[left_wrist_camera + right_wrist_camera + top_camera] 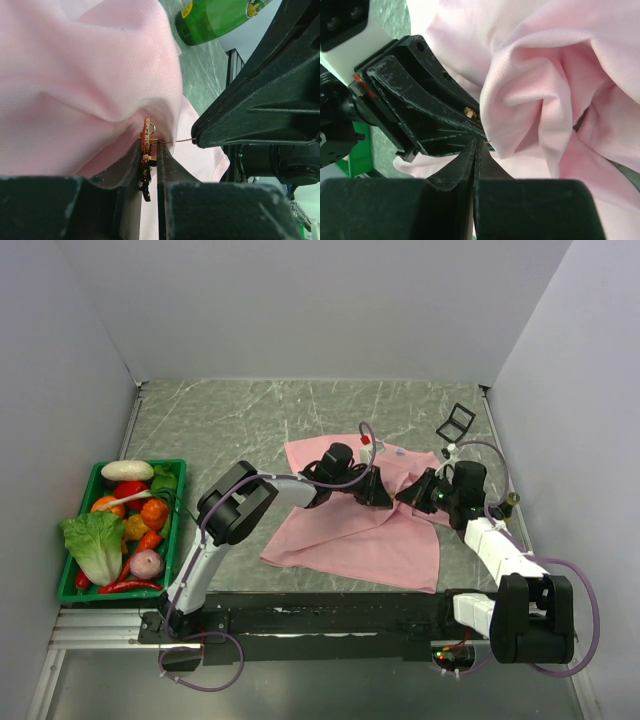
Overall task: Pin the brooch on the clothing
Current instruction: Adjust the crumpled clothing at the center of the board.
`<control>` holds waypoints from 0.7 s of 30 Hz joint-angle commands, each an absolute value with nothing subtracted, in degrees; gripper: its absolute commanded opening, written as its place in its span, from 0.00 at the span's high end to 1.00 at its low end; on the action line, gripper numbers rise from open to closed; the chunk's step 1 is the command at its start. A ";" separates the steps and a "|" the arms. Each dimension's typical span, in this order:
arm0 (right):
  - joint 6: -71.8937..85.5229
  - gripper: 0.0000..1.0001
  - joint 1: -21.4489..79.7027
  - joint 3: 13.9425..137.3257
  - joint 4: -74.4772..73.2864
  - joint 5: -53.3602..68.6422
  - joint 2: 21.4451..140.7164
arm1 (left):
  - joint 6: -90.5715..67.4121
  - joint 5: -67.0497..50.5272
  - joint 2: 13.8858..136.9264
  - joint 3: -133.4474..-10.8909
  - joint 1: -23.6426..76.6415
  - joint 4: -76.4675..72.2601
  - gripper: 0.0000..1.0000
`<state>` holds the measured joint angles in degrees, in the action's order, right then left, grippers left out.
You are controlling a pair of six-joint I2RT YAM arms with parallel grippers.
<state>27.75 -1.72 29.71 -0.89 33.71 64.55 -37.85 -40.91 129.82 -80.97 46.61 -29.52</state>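
The clothing (350,535), a pale pink T-shirt, lies rumpled on the grey marbled table, and both grippers meet over its upper right part. My left gripper (150,142) is shut on the brooch (146,135), a tiny orange-red and gold piece standing edge-on between the fingers against a fold of the clothing (75,75). Its thin gold pin runs right through the fabric edge to my right gripper (197,139). In the right wrist view my right gripper (481,144) is shut, with the pin's tip at its fingertips. A gold bit of the brooch (470,113) peeks from behind the left fingers (430,115).
A green basket (135,464) of toy vegetables stands at the table's left edge. A small black frame (455,422) sits at the back right. A green bottle (215,17) stands by the right edge, close behind the right arm. Walls close in three sides.
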 commanded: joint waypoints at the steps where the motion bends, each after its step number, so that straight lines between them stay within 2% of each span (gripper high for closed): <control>1: 28.74 1.00 -0.35 29.70 1.93 33.75 64.42 | -36.47 -43.68 126.91 -80.69 47.55 -33.84 0.92; 4: 27.86 1.00 -0.26 31.02 -1.12 32.00 63.20 | -37.18 -43.51 126.74 -79.72 47.11 -34.71 0.92; 5: 26.99 0.96 -0.26 31.63 -2.62 31.38 62.76 | -37.44 -43.51 126.74 -79.54 47.02 -34.98 0.92; 7: 25.93 0.84 -0.35 32.95 -6.39 29.10 60.75 | -38.23 -43.68 126.74 -78.93 46.50 -35.85 0.92; 8: 25.67 0.72 -0.35 33.31 -7.37 28.57 59.95 | -38.58 -44.12 126.83 -78.84 46.32 -36.90 0.92; 9: 25.49 0.67 -0.35 33.66 -8.17 28.13 59.16 | -39.45 -44.47 127.00 -78.92 46.06 -37.35 0.92; 11: 25.49 0.56 -0.44 34.28 -10.36 27.07 56.61 | -40.16 -45.34 127.70 -79.36 46.05 -38.40 0.92; 14: 26.19 0.46 -1.14 34.63 -13.52 24.97 53.62 | -42.09 -45.96 128.23 -79.10 45.97 -40.60 0.92; 21: 28.12 0.43 -6.41 31.39 -14.60 23.64 49.39 | -45.52 -47.28 129.20 -79.19 45.79 -44.73 0.92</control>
<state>26.87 -3.60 32.21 -13.67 25.15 50.68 -43.03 -44.93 129.84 -78.94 45.82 -38.89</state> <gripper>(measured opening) 0.575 0.167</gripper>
